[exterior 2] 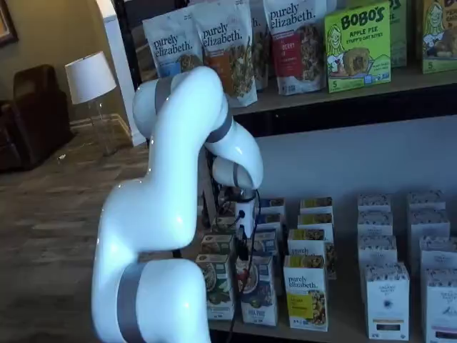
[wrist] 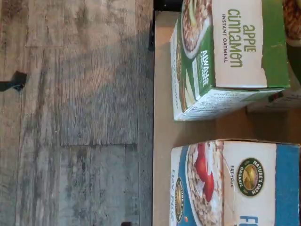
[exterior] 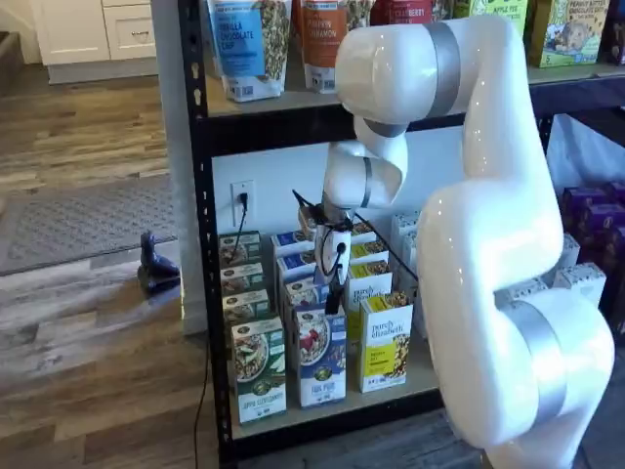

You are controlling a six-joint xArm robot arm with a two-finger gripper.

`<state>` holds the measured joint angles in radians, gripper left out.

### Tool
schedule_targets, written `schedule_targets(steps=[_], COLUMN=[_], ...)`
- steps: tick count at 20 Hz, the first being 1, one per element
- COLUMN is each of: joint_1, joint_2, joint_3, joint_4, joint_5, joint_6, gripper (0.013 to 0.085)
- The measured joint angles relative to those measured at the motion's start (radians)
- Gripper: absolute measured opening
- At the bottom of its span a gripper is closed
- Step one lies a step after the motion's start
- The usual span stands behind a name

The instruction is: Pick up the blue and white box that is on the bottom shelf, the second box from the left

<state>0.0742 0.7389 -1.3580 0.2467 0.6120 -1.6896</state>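
Note:
The blue and white box (exterior: 320, 357) stands upright at the front of the bottom shelf (exterior: 332, 420), between a green-and-white box (exterior: 258, 369) and a yellow-and-white box (exterior: 386, 342). In both shelf views my gripper (exterior: 333, 296) hangs just above the blue and white box (exterior 2: 258, 289), over the row behind it, its black fingers (exterior 2: 244, 247) pointing down with no box in them. Seen side-on, the fingers stand apart from every box and open. The wrist view shows the blue and white box (wrist: 235, 183), the green one (wrist: 225, 56) and the tan deck (wrist: 162, 127).
More boxes stand in rows behind the front ones. White boxes (exterior 2: 385, 296) fill the shelf further right. The upper shelf carries bags (exterior: 244, 44) and boxes. A black upright (exterior: 195, 244) edges the rack; a wall socket with a cable (exterior: 243, 195) sits behind. Wood floor (wrist: 70, 117) lies in front.

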Motion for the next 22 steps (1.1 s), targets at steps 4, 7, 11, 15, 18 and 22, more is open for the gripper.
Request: schedule_targets(steps=[4,7,11,15,18,22], joint_1=[0.006,0.013,0.018,0.018,0.016,0.01], joint_2=[0.031,0.036,0.043,0.053,0.061,0.073], joint_3=[-0.053,-0.042,-0.027,-0.024,-0.022,-0.033], joint_4=[-0.032,-0.022,0.002,0.034,0.063,0.085], joint_5=[0.121,0.1,0.056,0.025,-0.003,-0.019], joint_6=[0.035,0.033,0.015,-0.014,-0.042,-0.066], gripper=[0.085,0.085,0.085,0.085,0.085,0.085])
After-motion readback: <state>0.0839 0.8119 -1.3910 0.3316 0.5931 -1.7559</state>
